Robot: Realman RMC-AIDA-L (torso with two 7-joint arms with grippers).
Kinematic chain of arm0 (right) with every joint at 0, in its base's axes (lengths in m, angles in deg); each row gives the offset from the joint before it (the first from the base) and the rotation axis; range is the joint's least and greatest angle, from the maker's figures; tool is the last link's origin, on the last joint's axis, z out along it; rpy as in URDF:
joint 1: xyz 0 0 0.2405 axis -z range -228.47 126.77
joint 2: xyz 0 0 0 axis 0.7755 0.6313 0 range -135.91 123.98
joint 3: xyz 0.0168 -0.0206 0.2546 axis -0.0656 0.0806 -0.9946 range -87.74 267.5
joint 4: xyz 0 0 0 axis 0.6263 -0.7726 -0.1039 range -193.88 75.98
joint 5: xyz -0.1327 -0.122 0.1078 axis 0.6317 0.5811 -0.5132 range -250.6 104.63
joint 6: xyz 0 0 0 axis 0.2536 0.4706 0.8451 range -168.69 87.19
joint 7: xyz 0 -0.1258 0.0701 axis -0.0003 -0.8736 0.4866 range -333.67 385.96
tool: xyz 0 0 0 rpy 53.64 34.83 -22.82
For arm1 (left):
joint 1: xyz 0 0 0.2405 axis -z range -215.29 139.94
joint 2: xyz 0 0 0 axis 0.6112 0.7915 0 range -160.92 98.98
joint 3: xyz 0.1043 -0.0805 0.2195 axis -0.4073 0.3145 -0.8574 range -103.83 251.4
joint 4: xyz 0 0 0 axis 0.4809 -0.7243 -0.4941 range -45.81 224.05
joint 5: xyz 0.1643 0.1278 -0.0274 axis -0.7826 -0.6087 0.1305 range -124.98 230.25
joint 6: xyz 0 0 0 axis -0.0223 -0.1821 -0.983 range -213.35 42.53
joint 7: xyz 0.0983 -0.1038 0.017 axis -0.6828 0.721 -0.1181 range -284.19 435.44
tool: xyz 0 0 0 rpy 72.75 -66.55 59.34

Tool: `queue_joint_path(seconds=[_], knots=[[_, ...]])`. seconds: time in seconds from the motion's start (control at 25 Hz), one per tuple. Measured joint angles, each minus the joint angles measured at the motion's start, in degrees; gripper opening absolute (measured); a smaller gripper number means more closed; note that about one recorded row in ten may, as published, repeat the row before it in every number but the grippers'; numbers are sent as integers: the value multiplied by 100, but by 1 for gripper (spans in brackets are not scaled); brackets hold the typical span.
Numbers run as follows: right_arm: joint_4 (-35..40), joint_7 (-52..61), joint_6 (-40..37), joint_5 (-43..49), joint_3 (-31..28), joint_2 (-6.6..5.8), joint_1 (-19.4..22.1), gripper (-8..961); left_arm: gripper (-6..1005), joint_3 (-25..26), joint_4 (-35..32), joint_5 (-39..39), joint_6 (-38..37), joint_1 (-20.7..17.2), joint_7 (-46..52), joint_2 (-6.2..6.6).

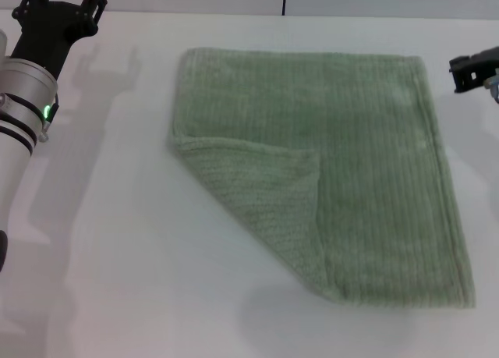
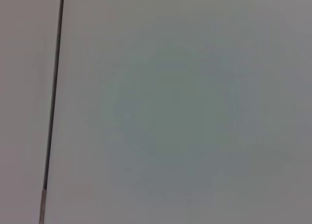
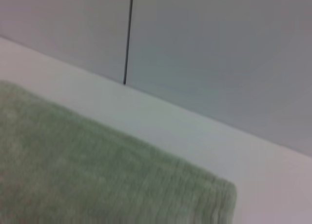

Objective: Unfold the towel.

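The pale green ribbed towel [image 1: 366, 163] lies flat on the white table [image 1: 140, 256], slightly right of the middle. Its near-left corner is folded over onto the cloth, making a triangular flap [image 1: 269, 186]. My left gripper [image 1: 66, 1] hangs open above the table's far left corner, well away from the towel. At the far right edge of the head view, my right gripper [image 1: 474, 69] hovers just beyond the towel's far right corner. In the right wrist view that corner of the towel [image 3: 97, 175] lies close below the camera.
A grey wall with a dark vertical seam [image 3: 127, 38] stands behind the table. The left wrist view shows only this wall and its seam [image 2: 52, 97]. Bare white tabletop spreads to the left of the towel and in front of it.
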Motion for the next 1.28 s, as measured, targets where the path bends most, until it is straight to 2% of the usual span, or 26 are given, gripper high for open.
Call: queue_joint_path(seconds=[0.2, 0.52, 0.68, 1.12, 1.28], knots=[[-438, -67, -201, -37, -165, -32, -312, 18, 682, 0, 6, 0, -39, -15, 1, -2], [-1537, -1125, -603, -970, -1023, -76, -999, -2, 681, 0, -1, 0, -63, -29, 29, -12], [-2227, -1312, -680, -990, -1236, -186, -1433, -2, 682, 0, 4, 0, -65, -16, 29, -10], [-3509, -2037, -963, -1024, -2112, -320, -2306, -2, 682, 0, 2, -1, -66, 56, 33, -9], [-4058, -2151, -934, -1048, -2249, -442, -2585, -2, 681, 0, 13, 1, -65, 69, 23, -10]])
